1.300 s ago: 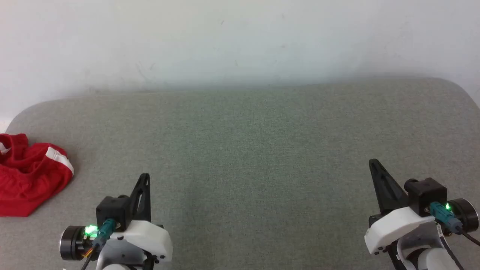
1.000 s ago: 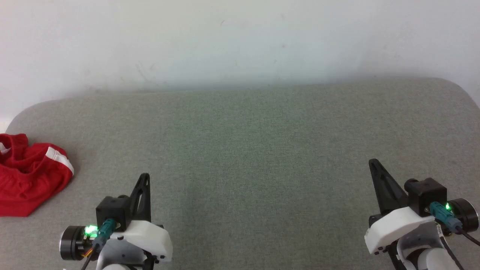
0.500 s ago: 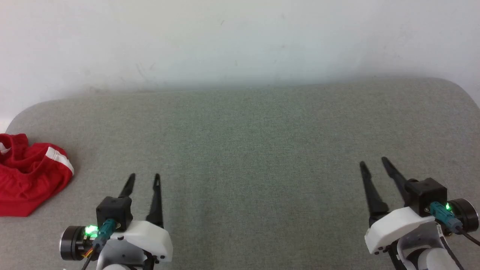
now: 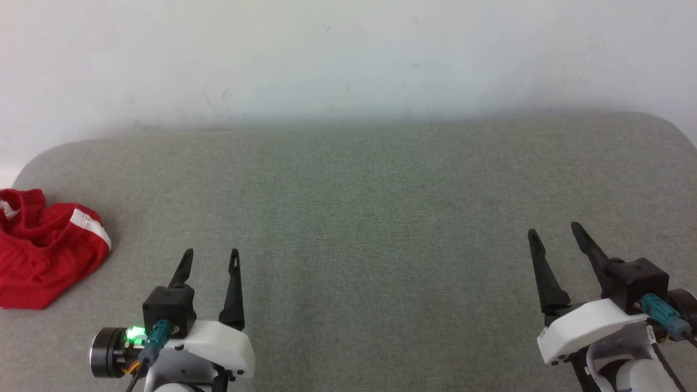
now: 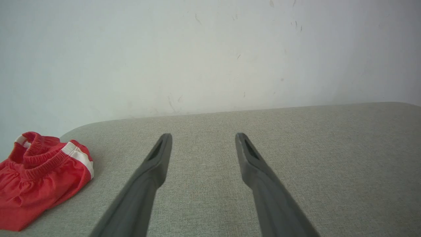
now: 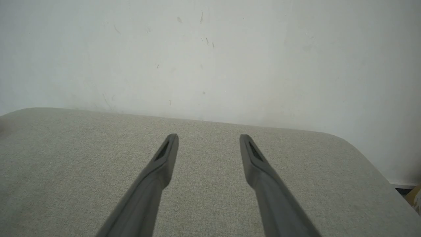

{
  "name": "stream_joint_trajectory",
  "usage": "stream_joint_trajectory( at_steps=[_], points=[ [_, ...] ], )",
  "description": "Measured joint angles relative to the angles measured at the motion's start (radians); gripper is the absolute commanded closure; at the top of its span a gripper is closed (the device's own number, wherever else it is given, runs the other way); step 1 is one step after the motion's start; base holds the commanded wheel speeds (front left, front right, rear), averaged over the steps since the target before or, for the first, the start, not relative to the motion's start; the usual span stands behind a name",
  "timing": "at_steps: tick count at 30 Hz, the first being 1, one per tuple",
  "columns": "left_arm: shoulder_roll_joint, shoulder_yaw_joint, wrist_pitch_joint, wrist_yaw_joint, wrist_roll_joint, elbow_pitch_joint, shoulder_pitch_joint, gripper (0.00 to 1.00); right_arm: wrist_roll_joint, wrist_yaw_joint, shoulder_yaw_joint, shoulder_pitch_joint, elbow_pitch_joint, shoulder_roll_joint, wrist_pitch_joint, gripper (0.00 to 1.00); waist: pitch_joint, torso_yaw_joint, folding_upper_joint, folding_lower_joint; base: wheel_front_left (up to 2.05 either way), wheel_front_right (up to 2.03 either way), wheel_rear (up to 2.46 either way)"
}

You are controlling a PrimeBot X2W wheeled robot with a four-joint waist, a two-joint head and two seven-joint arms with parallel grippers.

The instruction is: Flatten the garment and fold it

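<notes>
the garment lies crumpled in a red heap at the left edge of the grey padded surface, apart from the left gripper and the right gripper, both near the front edge with their 2 fingers spread and empty.

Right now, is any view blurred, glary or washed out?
Head view: soft overall, wall washed pale, green light glaring behind the left tool. Left wrist view: fingers blur toward the bottom edge, garment fairly sharp. Right wrist view: same finger blur, cushion weave crisp.
</notes>
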Motion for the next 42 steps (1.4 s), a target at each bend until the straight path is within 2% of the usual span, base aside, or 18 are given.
stream_joint_trajectory(
  at_steps=[17,42],
  points=[
    [0.004,-0.010,-0.035,0.057,0.000,-0.016,0.000,0.00,0.029,0.000,0.009,0.001,-0.029,0.000,-0.033,0.00,0.012,0.070,0.0000,0.0000,0.00,0.00,0.00],
    [0.010,0.027,-0.087,0.131,-0.006,-0.042,-0.020,0.00,0.054,0.000,0.002,0.015,-0.064,0.000,-0.086,0.00,0.047,0.246,0.0000,0.0000,0.00,0.00,0.00]
  ],
)
